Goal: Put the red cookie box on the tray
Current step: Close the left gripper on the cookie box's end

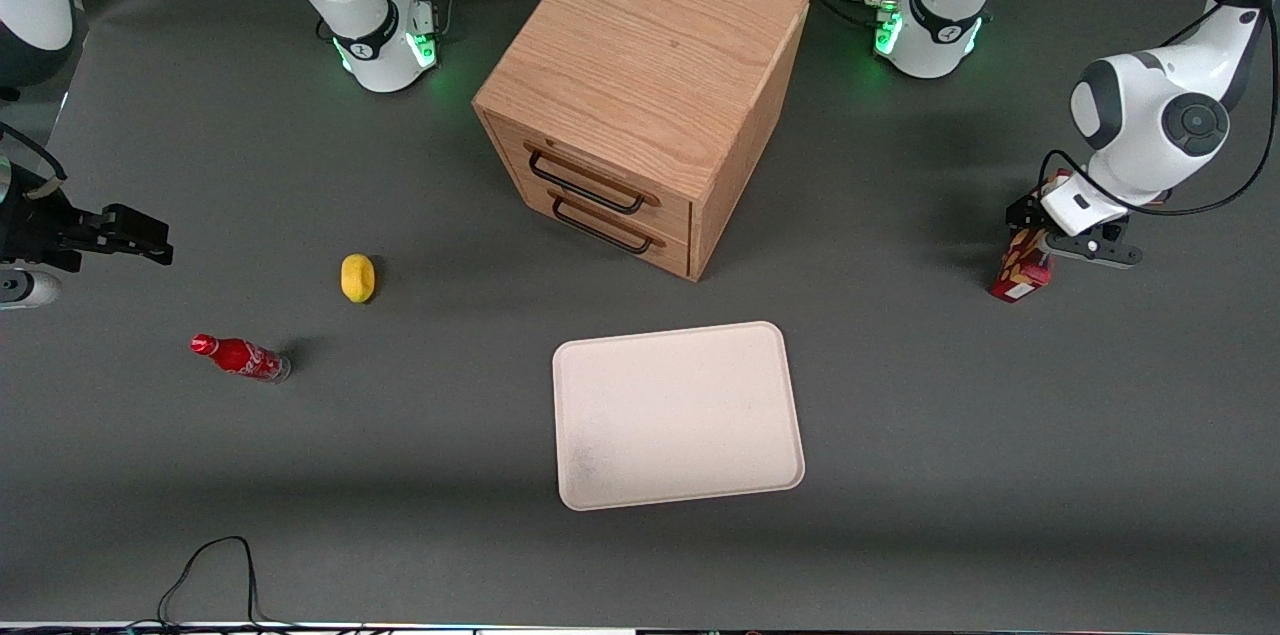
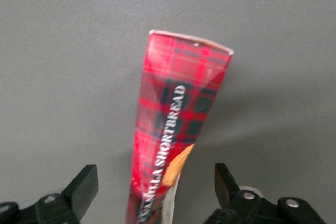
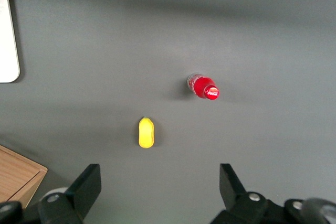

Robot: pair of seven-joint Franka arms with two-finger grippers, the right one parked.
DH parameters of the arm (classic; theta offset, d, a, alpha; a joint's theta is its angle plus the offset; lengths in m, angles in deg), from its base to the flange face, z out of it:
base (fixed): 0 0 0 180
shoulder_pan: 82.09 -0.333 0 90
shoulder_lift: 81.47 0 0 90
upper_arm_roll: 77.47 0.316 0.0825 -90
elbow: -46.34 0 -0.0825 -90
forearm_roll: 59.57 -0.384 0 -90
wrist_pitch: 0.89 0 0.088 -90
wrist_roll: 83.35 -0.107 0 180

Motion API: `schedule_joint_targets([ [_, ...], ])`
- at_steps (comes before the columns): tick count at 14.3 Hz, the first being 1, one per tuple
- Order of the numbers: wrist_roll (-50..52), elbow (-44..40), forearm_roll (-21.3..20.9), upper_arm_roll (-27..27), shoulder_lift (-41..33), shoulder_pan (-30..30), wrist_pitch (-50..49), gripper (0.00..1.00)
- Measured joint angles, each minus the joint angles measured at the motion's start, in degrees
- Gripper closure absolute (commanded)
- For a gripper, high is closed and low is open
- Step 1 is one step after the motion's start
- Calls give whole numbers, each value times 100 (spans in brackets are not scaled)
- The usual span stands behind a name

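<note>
Front view: my gripper (image 1: pixel 1040 260) at the working arm's end of the table, over the red cookie box (image 1: pixel 1018 273), tray (image 1: pixel 600 475) well apart nearer the camera, left wrist view: fingers (image 2: pixel 84 187) spread wide, box (image 2: pixel 176 129) between them untouched

You see the red cookie box (image 2: pixel 176 135) standing between your gripper's (image 2: pixel 156 192) spread fingers (image 2: pixel 84 184), untouched, on the grey table (image 2: pixel 63 77).
</note>
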Motion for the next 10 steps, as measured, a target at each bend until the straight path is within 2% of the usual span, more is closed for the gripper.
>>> schedule_joint_targets([
  [1, -60, -1, 0, 0, 0, -49, 0, 13],
  [2, -99, -1, 0, 1, 0, -78, 1, 46],
  [3, -108, -1, 0, 1, 0, -88, 1, 99],
  [10, -111, -1, 1, -3, 0, -88, 2, 100],
])
